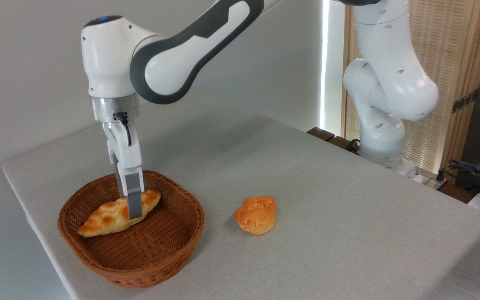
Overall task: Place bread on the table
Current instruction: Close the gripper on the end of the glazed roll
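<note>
The bread [111,214] lay inside the brown wicker basket [156,254], which stood near the left front corner of the worktop [327,187]. The loaf was lying slanted, with one pointed end low at the left and the other end higher at the right, near the back wall of the basket. The gripper [131,206] pointed straight down into the basket, over the right half of the loaf. One grey finger stood in front of the bread and touched it; the second finger was partly hidden behind. The fingers [134,196] were apart, but I cannot tell exactly how wide they were or whether they held the loaf. A small orange bun [256,214] sat on the cloth to the right of the basket, apart from it.
</note>
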Motion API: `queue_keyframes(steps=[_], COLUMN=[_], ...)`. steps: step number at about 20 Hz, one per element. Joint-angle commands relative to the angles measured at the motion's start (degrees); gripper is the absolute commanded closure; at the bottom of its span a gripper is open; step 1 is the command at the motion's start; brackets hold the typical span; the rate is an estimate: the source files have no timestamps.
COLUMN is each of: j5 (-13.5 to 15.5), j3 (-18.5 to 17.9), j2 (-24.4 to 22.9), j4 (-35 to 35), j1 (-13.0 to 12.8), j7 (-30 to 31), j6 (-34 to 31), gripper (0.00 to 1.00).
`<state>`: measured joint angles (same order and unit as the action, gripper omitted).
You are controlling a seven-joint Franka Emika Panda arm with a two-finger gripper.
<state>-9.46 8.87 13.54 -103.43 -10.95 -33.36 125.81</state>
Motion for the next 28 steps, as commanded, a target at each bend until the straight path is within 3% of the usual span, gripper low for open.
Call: queue_keyframes(steps=[1, 6, 8, 10, 12, 15, 19, 23, 26, 28], j5=[-3.11, -3.02, -3.02, -3.02, -3.02, -3.02, -2.67, -1.88, 3.81, 5.76], j3=[-0.17, -0.17, -0.08, 0.00, 0.00, 0.00, 0.00, -0.08, -0.61, -0.61], j2=[0.69, 1.48, 1.40, 1.13, 1.31, 1.48, 1.13, -0.44, -2.81, -4.48], j4=[-1.34, -3.53, -3.71, -3.71, -3.71, -6.17, -6.00, -5.03, -3.10, -1.87], j1=[-0.56, -0.65, -0.65, -0.74, -1.17, -2.23, -2.06, -1.53, -1.09, -0.13], j7=[0.58, 1.90, 1.81, 1.55, 1.46, 1.64, 1.46, 1.55, 1.55, 1.46], j6=[1.46, 7.79, 7.70, 7.44, 7.26, 7.26, 7.61, 7.53, 6.39, 2.71], gripper=[0.00, 0.00, 0.16, 0.53, 0.74, 0.74, 0.87, 0.87, 0.86, 0.86])
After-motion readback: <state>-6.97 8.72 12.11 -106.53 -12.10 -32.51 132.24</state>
